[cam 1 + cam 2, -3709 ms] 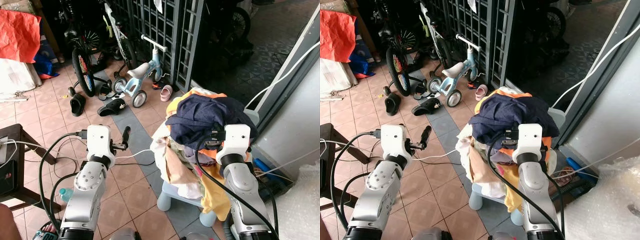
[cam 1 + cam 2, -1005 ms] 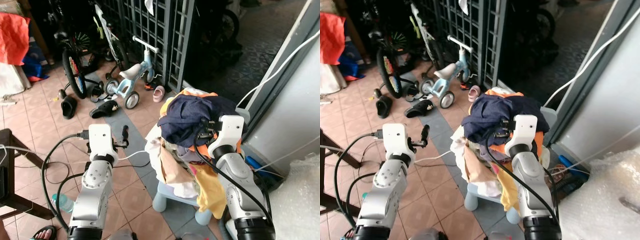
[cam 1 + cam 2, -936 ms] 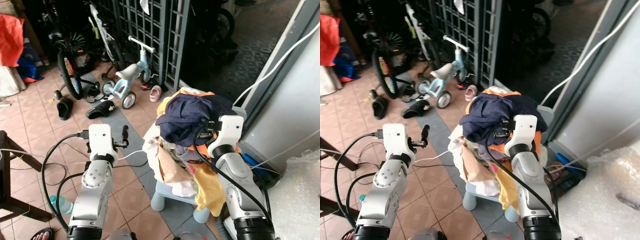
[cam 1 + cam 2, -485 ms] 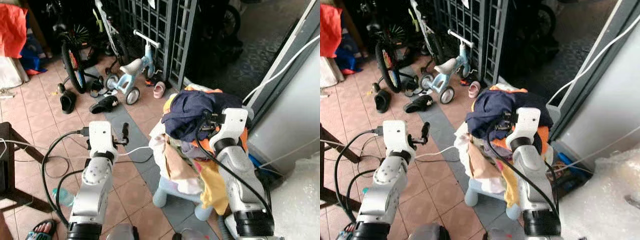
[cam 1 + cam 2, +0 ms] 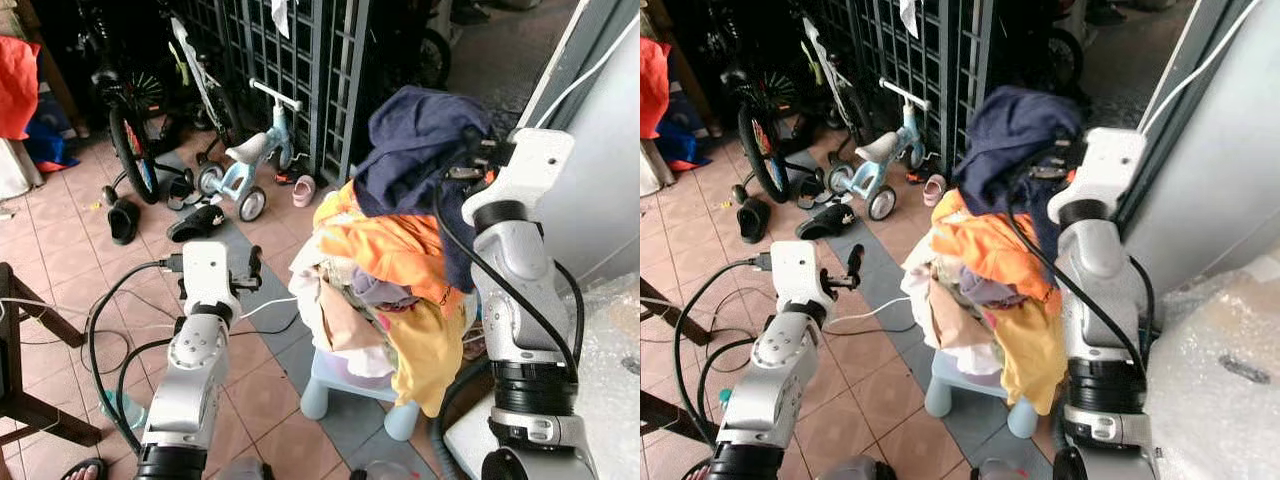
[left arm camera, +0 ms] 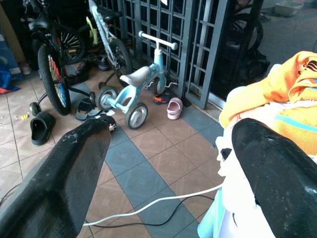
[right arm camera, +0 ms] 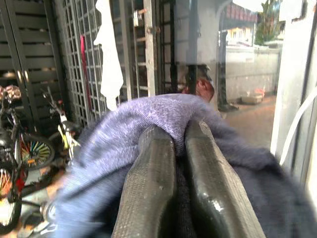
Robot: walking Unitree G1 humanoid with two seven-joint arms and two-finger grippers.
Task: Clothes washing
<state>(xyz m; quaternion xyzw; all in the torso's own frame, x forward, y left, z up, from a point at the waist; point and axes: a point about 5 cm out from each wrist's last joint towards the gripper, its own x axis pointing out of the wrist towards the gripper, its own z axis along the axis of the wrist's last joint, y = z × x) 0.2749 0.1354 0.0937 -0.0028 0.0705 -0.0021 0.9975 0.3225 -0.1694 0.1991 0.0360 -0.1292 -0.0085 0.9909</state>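
Clearly the navy garment (image 5: 425, 135) is soft, limp cloth with nothing stiff in it; it should be light, and it will sag and swing from whatever point holds it. The right gripper (image 7: 182, 163) has its two fingers pressed together on a fold of it, raised high above the heap of clothes (image 5: 375, 275) piled on the pale blue stool (image 5: 345, 385). A pinch on a bunched fold like this looks sound, since thin single cloth could slip out.

Bunched as it is, the garment has no true long axis. It drapes downward from the grip, its lower edge seemingly resting against the orange garment (image 5: 385, 240) on top of the heap, though the contact is hard to judge.

Meanwhile the left gripper (image 6: 163, 148) hovers with fingers spread wide and empty, low beside the heap, above the tiled floor (image 5: 70, 250).
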